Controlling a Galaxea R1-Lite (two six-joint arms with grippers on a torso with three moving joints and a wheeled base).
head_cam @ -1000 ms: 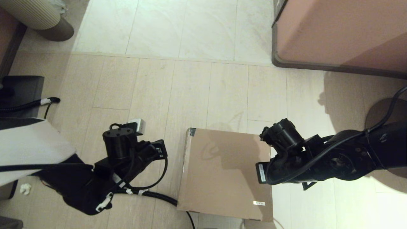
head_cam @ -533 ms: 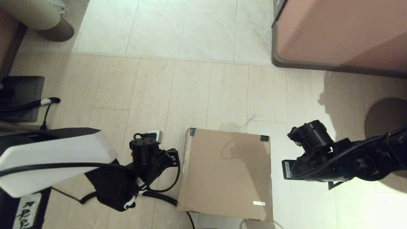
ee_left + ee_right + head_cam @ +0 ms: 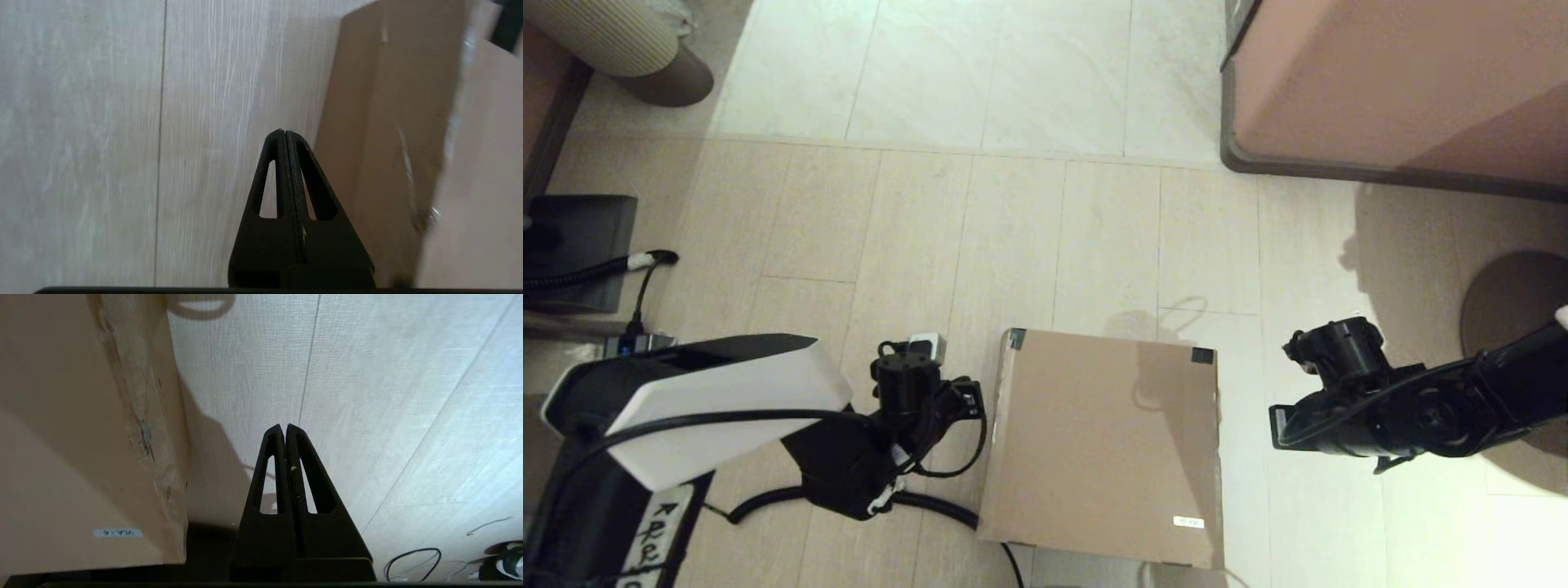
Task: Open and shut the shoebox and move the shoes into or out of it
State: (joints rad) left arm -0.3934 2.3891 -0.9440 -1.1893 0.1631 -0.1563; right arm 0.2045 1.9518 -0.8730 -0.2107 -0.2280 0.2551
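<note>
Both arms have shifted since the earlier pictures: the right gripper point(image 3: 286, 426), which a second ago hung over the shoebox's right edge, has swung outward and now sits clear of it, while the left gripper point(image 3: 284, 131) has come in from farther off and now hangs just beside the box's left wall. Each gripper has its fingers pressed together with nothing between them.

Between the two grippers, on the wooden floor point(image 3: 907, 229), lies the shoebox point(image 3: 1094, 441), its lid down flat and flush, with black tape on the two far corners and a small white label point(image 3: 1188, 522) near the front right corner. From the left wrist view the box wall stands close alongside the closed fingertips, near but seemingly not touching. From the right wrist view a strip of bare floor separates that gripper from the box's side.

No shoes are visible anywhere, on the floor or elsewhere. Whether they are inside the closed box cannot be told. As things lie, the lid is shut and neither gripper holds anything. This could be the start, with the lid yet to be lifted, or the finish, with the shoes packed and the lid closed. A pinkish-brown cabinet point(image 3: 1405, 82) stands well beyond the right gripper, away from the work.
</note>
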